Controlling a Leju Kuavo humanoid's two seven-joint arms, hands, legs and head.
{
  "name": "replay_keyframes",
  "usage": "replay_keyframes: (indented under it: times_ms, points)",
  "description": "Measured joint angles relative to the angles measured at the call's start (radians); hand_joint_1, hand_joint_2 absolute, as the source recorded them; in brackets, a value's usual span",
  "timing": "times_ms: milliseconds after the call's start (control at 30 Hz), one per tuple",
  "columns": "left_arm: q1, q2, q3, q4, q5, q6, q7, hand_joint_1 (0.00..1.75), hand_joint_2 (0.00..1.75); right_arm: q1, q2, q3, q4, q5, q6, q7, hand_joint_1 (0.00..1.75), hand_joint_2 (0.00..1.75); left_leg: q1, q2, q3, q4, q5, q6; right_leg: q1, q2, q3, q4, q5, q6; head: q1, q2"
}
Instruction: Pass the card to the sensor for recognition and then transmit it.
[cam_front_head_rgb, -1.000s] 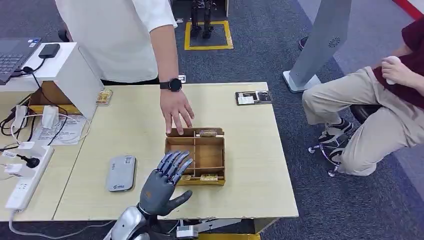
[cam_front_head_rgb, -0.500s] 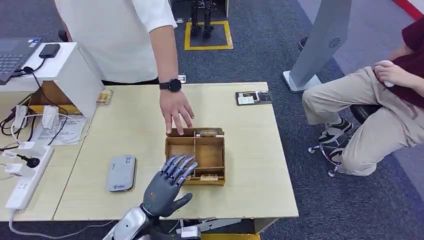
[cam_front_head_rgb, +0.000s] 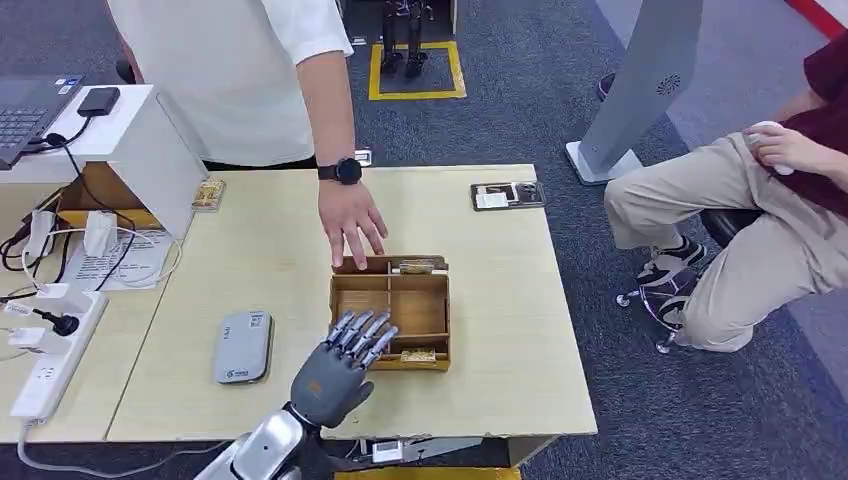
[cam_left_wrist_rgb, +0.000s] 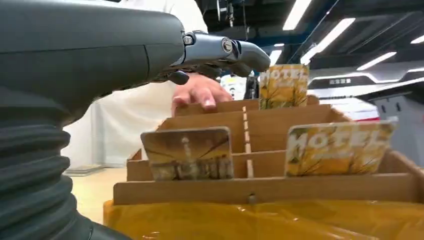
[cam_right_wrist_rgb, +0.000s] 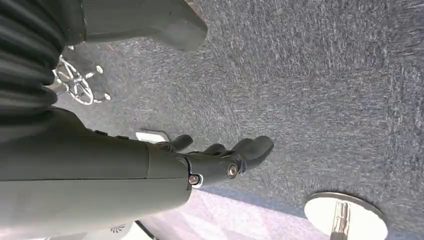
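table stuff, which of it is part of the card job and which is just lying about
Part of the job:
- hotel cards standing in the wooden card box
- grey card sensor
- left hand, open over the box's near edge

Just lying about:
- laptop
- power strip and cables
- black tray at the far edge
- person's hand resting on the box's far wall

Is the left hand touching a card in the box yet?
Apart. Left wrist view shows the left hand open above the wooden box, a gap above the cards.
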Motion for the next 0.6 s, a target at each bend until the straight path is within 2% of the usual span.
replay_keyframes:
  times_ms: [267,600]
  points:
    - [-0.006,-0.007,0.0,0.014,-0.084,0.0,0.121,0.0,1.75,0.004,0.0,0.0,0.001,-0.023,0.0,0.0,0.0,1.75,0.0,0.0,0.0,0.0,0.0,0.0,0.0,0.0,0.0,0.0,0.0,0.0,0.0,0.0]
    - [-0.005,-0.012,0.0,0.013,-0.081,0.001,0.157,0.0,1.75,0.007,0.0,0.0,0.001,-0.028,0.0,0.003,0.0,1.75,0.0,0.0,0.0,0.0,0.0,0.0,0.0,0.0,0.0,0.0,0.0,0.0,0.0,0.0]
